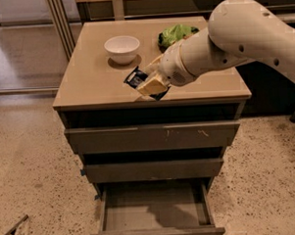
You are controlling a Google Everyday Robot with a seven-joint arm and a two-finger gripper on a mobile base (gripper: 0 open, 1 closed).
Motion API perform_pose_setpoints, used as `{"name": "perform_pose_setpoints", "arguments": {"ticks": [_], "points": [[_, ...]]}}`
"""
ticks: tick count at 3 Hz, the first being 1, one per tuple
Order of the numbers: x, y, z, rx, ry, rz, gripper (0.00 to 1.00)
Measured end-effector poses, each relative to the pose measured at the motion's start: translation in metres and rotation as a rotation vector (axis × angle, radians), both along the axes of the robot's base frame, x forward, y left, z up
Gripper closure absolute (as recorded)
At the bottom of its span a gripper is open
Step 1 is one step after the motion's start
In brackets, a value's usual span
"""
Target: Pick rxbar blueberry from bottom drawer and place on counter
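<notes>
Counter (87,78), white bowl (122,48), green bag (175,34), hand (150,83) above

No word, brand, number or sign can be read from where I stand.

- Centre of the frame: the rxbar blueberry (134,78), its dark wrapper carrying pale print too small to make out.
- The tool (150,85), fingers clamped on that wrapper, sits just above the front edge of the table (87,85) and covers part of the print.
- Upper centre-right: the green bag (175,34), with no legible label.
- Centre-right: the top drawer front (138,138), with pale scuffs that form no characters.
</notes>
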State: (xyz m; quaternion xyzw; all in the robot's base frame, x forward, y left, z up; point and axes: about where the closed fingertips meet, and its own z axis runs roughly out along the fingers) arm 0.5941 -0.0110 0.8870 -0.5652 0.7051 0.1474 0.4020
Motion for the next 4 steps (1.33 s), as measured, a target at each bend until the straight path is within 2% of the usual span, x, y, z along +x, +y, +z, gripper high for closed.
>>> {"name": "perform_pose_setpoints", "arguments": {"ticks": [1, 3, 4], "points": [[0.031, -0.013, -0.007, -0.009, 0.020, -0.039, 1.00], [0.068, -0.028, -0.040, 0.035, 0.019, -0.028, 1.00], [0.078, -0.030, -0.049, 0.050, 0.018, -0.018, 1.00]]}}
